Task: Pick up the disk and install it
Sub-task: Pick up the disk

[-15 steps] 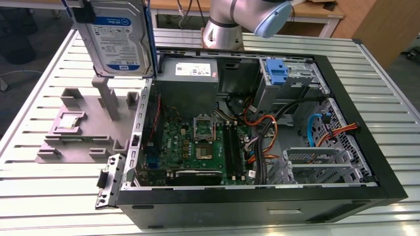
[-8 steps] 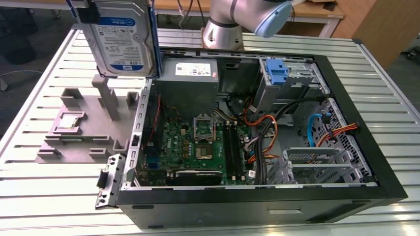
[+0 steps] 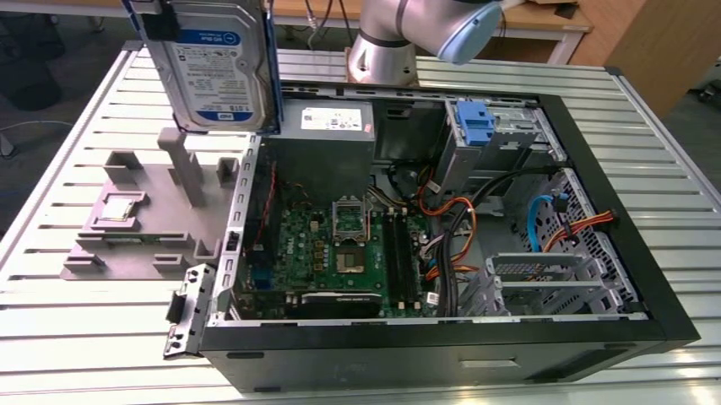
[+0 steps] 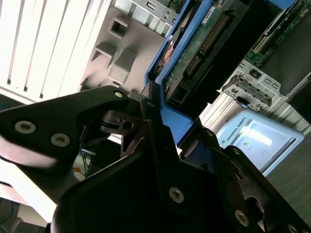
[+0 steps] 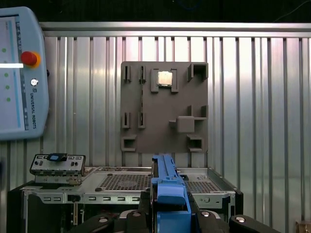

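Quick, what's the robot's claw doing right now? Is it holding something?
Gripper: closed, holding the disk up in the air.

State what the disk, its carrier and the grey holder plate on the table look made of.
Disk: likely metal, silvery matt casing under a paper-like label.
Carrier: seemingly plastic, uniform glossy blue.
Holder plate: probably plastic, dull even grey.

- A slatted metal table (image 3: 90,337) carries everything.
- A grey moulded fixture plate (image 3: 135,236) lies flat on it, at the exterior view's left.
- An open black computer case (image 3: 451,359) lies on its side just beside the plate.
- The arm's base (image 3: 381,59) stands behind the case.
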Tool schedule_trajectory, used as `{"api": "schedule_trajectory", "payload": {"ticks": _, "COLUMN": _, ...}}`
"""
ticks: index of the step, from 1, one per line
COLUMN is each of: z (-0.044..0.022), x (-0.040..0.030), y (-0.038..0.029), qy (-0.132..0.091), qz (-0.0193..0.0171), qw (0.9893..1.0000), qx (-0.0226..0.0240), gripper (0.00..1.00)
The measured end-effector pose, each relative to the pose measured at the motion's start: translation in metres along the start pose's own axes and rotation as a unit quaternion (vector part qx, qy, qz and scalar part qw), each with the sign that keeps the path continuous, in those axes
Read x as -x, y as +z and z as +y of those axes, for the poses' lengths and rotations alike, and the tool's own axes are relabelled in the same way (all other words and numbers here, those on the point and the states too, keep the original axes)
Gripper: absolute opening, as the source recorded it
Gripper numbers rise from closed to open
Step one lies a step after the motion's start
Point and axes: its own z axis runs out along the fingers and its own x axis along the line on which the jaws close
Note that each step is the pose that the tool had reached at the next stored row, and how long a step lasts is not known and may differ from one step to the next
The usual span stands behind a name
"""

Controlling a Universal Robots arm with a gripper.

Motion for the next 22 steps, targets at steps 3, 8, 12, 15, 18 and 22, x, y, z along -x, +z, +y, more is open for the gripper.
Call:
{"api": "schedule_trajectory", "payload": {"ticks": 3, "z": -0.0027, "x": 0.0, "y": 0.0, "qy": 0.0, "qz": 0.0, "qw": 1.0, "qx": 0.0, "gripper": 0.37}}
{"api": "schedule_trajectory", "payload": {"ticks": 8, "z": -0.0073, "x": 0.0001, "y": 0.0, "qy": 0.0, "qz": 0.0, "qw": 1.0, "qx": 0.0, "gripper": 0.37}}
{"api": "schedule_trajectory", "payload": {"ticks": 12, "z": -0.011, "x": 0.0001, "y": -0.0001, "qy": 0.0, "qz": 0.0, "qw": 1.0, "qx": 0.0, "gripper": 0.37}}
{"api": "schedule_trajectory", "payload": {"ticks": 15, "z": -0.0136, "x": 0.0001, "y": 0.0, "qy": 0.0, "qz": 0.0, "qw": 1.0, "qx": 0.0, "gripper": 0.37}}
{"api": "schedule_trajectory", "payload": {"ticks": 18, "z": -0.0163, "x": 0.0001, "y": -0.0001, "qy": 0.0, "qz": 0.0, "qw": 1.0, "qx": 0.0, "gripper": 0.37}}
{"api": "schedule_trajectory", "payload": {"ticks": 22, "z": -0.0199, "x": 0.0002, "y": -0.0001, "qy": 0.0, "qz": 0.0, "qw": 1.0, "qx": 0.0, "gripper": 0.37}}
